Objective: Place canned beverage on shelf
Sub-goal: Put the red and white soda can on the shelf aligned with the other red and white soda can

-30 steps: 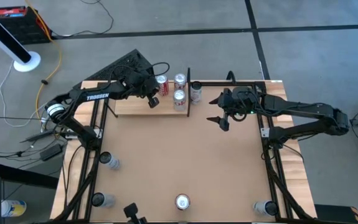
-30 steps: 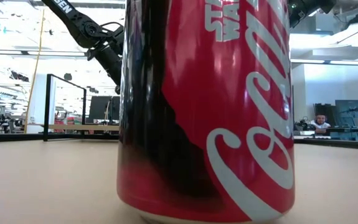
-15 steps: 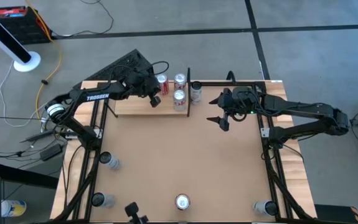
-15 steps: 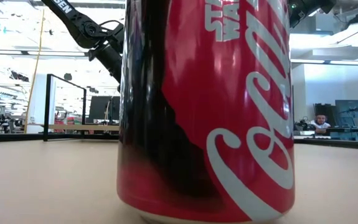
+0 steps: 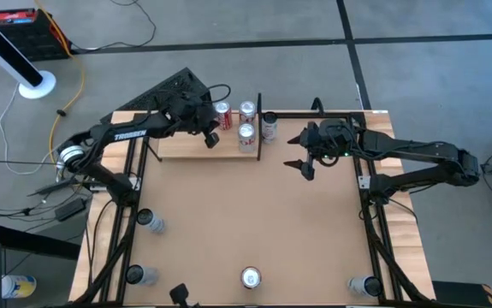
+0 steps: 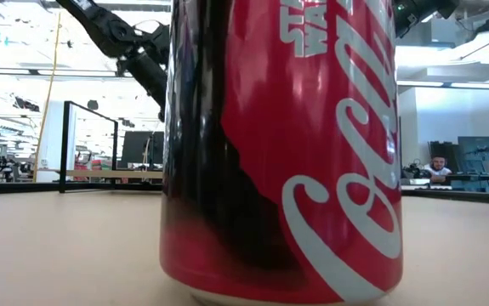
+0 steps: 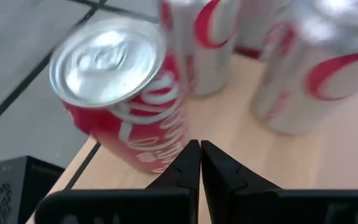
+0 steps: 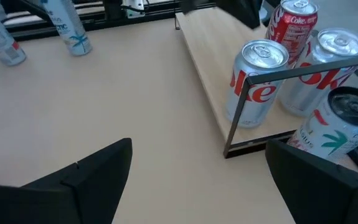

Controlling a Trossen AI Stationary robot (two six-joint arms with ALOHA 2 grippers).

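Desk: tan desk [image 5: 254, 214] carries pale wood plank shelf [image 5: 186, 147].
Left tool [image 5: 210, 139]: pinched shut, empty, just beside red cola can [image 5: 222, 114].
Right tool [image 5: 300, 164]: spread wide, waiting.

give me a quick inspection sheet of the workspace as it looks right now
surface: tan table, mostly bare in the middle
job's things: shelf at the far edge holds a red can and two silver cans; another red can stands at the near edge
clutter: drink cans near the near corners
grippers: left gripper shut, empty, over the shelf; right gripper open, empty
cables: yellow cable on floor
surroundings: seated person beyond the table
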